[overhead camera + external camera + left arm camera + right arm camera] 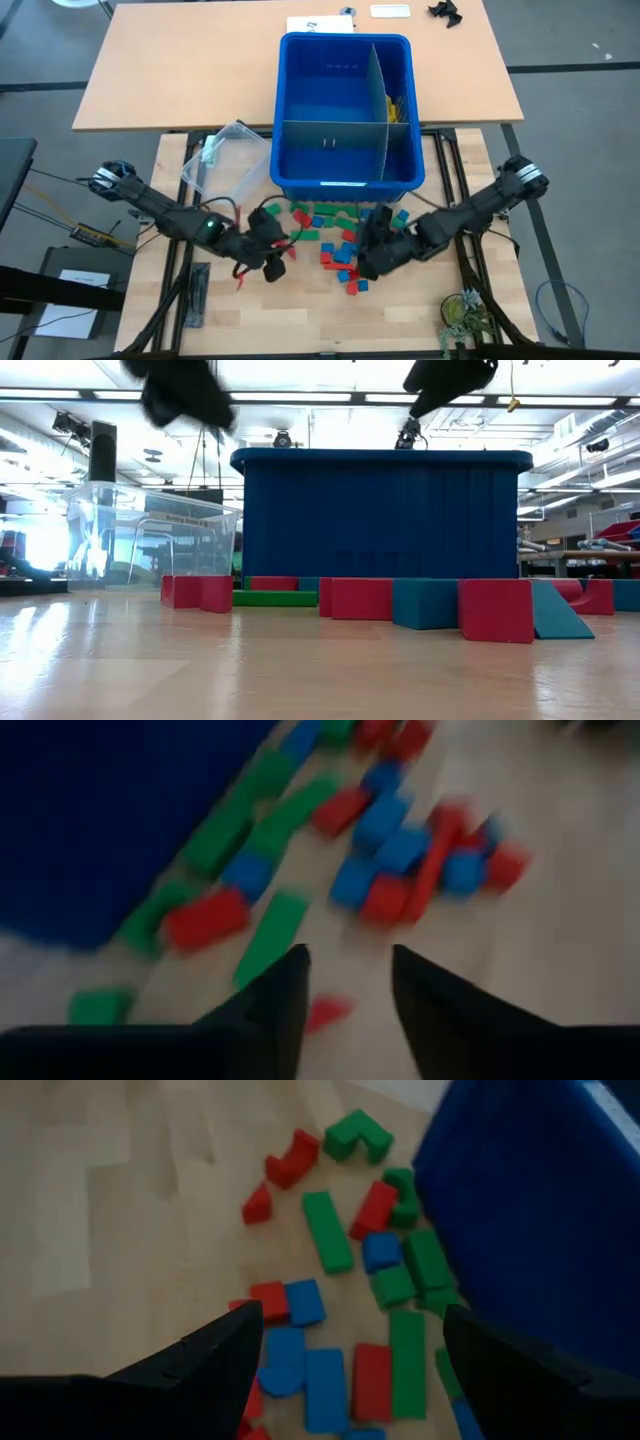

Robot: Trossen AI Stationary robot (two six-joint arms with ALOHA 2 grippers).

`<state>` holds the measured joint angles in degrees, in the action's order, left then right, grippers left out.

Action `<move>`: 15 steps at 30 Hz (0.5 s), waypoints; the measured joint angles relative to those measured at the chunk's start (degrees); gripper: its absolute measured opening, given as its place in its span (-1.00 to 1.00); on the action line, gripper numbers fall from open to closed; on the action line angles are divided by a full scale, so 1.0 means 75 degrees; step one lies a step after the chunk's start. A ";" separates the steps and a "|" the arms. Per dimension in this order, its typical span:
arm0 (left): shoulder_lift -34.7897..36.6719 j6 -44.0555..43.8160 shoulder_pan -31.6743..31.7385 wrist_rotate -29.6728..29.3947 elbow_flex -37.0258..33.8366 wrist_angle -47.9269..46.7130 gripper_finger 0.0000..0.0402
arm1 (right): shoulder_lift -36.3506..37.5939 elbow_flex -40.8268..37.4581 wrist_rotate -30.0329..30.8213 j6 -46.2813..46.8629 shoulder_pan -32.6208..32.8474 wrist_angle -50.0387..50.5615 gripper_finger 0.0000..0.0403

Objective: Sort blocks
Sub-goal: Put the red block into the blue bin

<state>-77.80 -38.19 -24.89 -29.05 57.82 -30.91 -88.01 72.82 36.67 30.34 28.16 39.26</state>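
The blocks, red, green and blue, lie scattered on the wooden bench in a loose band just in front of the big blue bin, near the middle of the bench; a few greens sit right against the bin's front wall. A clear plastic tub stands tilted beside the bin's left corner. The left gripper hangs above the left end of the scatter, its fingers parted by a narrow gap with nothing between them; a small red block lies on the wood below that gap. The right gripper hovers over the right end of the scatter, fingers spread wide and empty, with red and blue blocks on the bench beneath them.
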 joint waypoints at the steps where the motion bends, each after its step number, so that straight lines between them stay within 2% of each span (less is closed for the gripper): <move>1: -0.0059 -0.0046 0.0088 0.0174 0.0000 -0.0278 -0.13 | -0.0085 0.0000 0.0062 -0.0050 0.0094 -0.0110 0.52; 4: -0.0191 -0.0126 0.0318 0.0487 0.0000 -0.0927 0.09 | -0.0351 0.0000 0.0224 -0.0004 0.0326 -0.0469 0.52; 7: -0.0440 -0.0124 0.0540 0.0605 0.0000 -0.1154 0.20 | -0.0689 0.0000 0.0512 0.0093 0.0489 -0.0699 0.52; 11: -0.0829 0.0112 0.0768 0.0668 0.0000 -0.1093 0.20 | -0.1169 0.0000 0.0765 0.0332 0.0502 -0.0717 0.53; 15: -0.1297 0.0203 0.0873 0.0738 0.0000 -0.1120 0.14 | -0.1572 0.0000 0.0607 0.0860 0.0499 -0.0960 0.53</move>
<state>-87.53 -36.68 -18.35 -23.52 57.82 -39.31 -99.81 72.82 41.22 36.79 31.90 32.06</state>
